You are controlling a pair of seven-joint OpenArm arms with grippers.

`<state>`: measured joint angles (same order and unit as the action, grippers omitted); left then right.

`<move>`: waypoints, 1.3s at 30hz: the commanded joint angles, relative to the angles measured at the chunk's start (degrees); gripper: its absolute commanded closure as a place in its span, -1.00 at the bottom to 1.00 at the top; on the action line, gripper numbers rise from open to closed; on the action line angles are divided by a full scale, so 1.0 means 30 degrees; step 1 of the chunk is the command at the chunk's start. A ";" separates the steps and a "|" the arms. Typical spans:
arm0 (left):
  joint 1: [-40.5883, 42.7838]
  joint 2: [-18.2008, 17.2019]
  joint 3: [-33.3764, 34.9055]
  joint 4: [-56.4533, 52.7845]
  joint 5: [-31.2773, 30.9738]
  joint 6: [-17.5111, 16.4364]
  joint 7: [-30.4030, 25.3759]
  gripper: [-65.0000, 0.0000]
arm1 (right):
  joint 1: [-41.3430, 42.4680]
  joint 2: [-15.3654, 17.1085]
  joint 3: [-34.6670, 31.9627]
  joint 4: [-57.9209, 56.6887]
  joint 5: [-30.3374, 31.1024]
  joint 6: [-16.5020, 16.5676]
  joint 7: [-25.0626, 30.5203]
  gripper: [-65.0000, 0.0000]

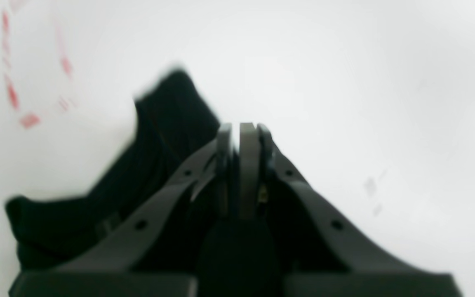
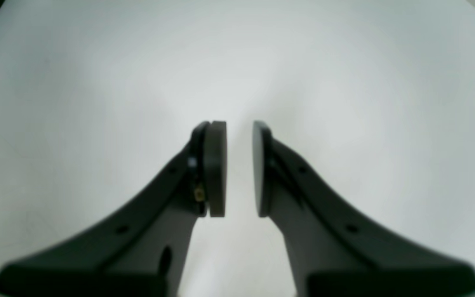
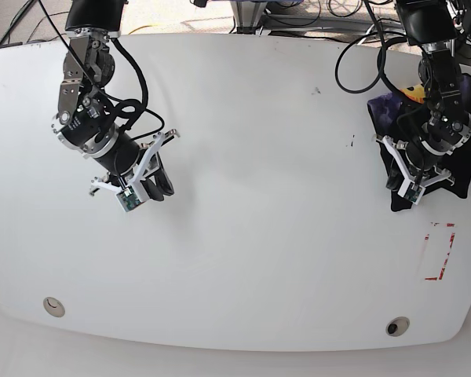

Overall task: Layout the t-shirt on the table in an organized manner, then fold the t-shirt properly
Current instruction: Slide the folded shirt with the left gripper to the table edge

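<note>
The t-shirt [image 3: 428, 149] lies bunched at the right edge of the table [image 3: 251, 157]. The left pincer [image 1: 241, 136] is pressed together, seemingly pinching its cloth to drag it out for spreading. The right pincer [image 2: 238, 165], slightly spread and empty, waits over bare table at left.

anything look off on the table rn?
Yes. The t-shirt is bunched in a dark heap at the table edge under the left tool, nowhere near laid out flat. A bit of yellow and purple shows at the heap's top; I can't tell what it is.
</note>
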<state>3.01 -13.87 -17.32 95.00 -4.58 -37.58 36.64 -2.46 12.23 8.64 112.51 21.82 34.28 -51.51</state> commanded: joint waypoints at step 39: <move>0.3496 -0.1575 -0.5523 -0.1499 -0.0100 -0.0806 0.1690 0.95 | 0.0307 0.0158 0.0122 0.0607 0.0300 0.0016 0.0451 0.68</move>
<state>13.80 -17.69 -33.39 88.97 -4.32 -40.10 42.44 -2.44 12.23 8.69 113.10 21.85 34.37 -51.51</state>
